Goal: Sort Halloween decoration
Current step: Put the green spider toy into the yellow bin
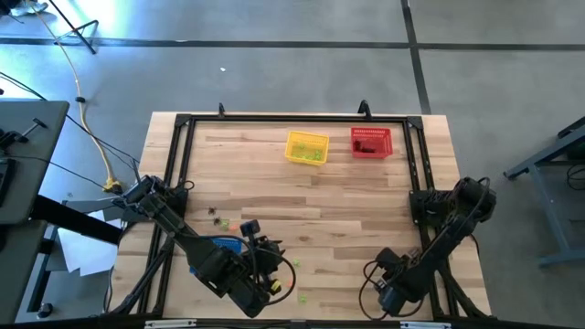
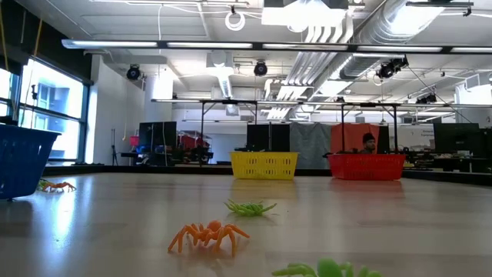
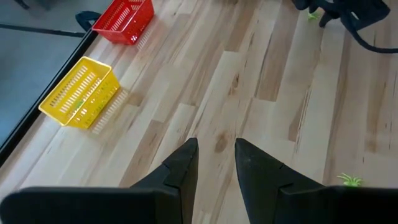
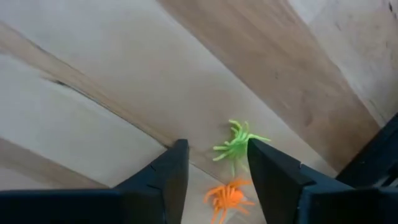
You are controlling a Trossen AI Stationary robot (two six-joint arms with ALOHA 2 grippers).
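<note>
**Operator:** Black fingers on my right gripper (image 4: 212,177) stand spread, low over the boards at the near right of the table, with nothing between them. A light green spider (image 4: 238,144) lies just past the tips, and an orange spider (image 4: 227,196) sits in the gap below it.

**Partner:** And your left?

**Operator:** My left gripper (image 3: 216,163) hangs at the near left, jaws parted and empty, facing across to the far edge. A small green trinket (image 3: 350,180) lies off to one side of it.

**Partner:** What about the surface?

**Operator:** Pale wooden planks (image 1: 329,196) with a black frame around them. A yellow basket (image 1: 306,147) and a red basket (image 1: 370,142) stand side by side at the far edge, and a blue basket (image 2: 21,161) is near my left arm. Beyond the table I see a workshop with ceiling pipes, and a person behind the red basket.

**Partner:** The decorations?

**Operator:** Tiny rubbery spiders with splayed legs, scattered along the near half. Green pieces show inside the yellow basket.
</note>
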